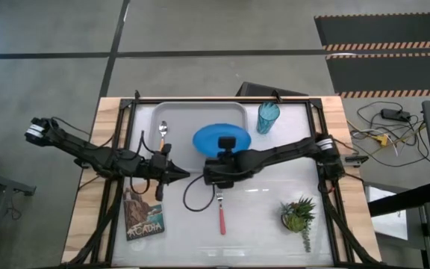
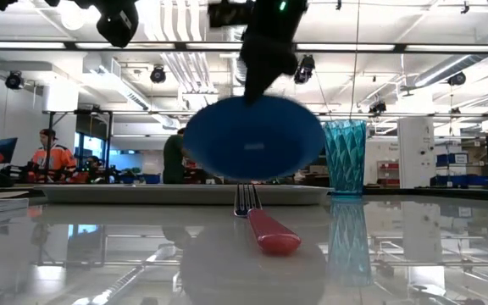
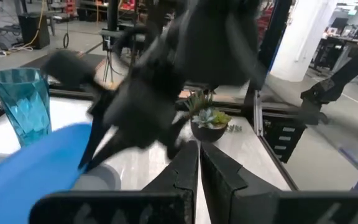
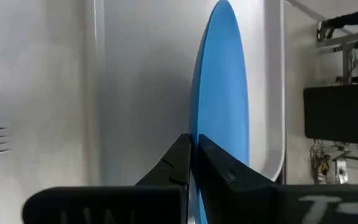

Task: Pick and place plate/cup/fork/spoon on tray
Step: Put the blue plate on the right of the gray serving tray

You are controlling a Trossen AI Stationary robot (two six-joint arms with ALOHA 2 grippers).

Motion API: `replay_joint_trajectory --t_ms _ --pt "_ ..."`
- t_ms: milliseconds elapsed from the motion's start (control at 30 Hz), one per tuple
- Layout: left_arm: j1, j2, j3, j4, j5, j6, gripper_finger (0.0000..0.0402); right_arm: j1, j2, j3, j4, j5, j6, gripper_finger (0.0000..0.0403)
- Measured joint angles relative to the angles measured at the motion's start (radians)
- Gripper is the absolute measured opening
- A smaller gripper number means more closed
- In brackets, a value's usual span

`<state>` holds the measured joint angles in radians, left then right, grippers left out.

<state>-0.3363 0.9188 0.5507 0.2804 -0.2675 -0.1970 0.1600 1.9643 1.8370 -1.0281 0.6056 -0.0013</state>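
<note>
The blue plate (image 1: 221,139) hangs tilted over the grey tray (image 1: 200,112) at the table's far middle, held by my right gripper (image 1: 227,147); in the low view the plate (image 2: 252,138) shows above the tray (image 2: 185,193). The orange-handled spoon (image 1: 163,134) lies in the tray's left part. The teal cup (image 1: 268,117) stands upright on the table just right of the tray. The pink-handled fork (image 1: 221,213) lies on the table nearer the front. My left gripper (image 1: 172,173) is shut and empty, near the tray's near left corner. My right gripper pinches the plate's rim (image 4: 197,134) between its two fingers, at the plate's near side, one finger on each face. The fingers come from the table's right side, slanting down. The plate is lifted clear of the tray and tilted, its far part (image 2: 252,174) lower than the held rim.
A small potted plant (image 1: 298,215) stands at the near right. A booklet (image 1: 144,217) lies at the near left. A black cable loops from my right gripper, above the table. People show in the room beyond (image 2: 51,152).
</note>
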Motion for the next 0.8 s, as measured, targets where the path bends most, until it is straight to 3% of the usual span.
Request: replay_joint_trajectory --t_ms 267,800 --pt "-0.005 0.001 0.0 -0.007 -0.001 0.0 0.0 -0.049 0.081 0.0 0.035 0.008 -0.012 0.0008" --pt "-0.005 -0.002 0.0 0.0 -0.059 0.0 0.0 -0.085 0.088 0.0 0.149 -0.021 -0.017 0.0009"
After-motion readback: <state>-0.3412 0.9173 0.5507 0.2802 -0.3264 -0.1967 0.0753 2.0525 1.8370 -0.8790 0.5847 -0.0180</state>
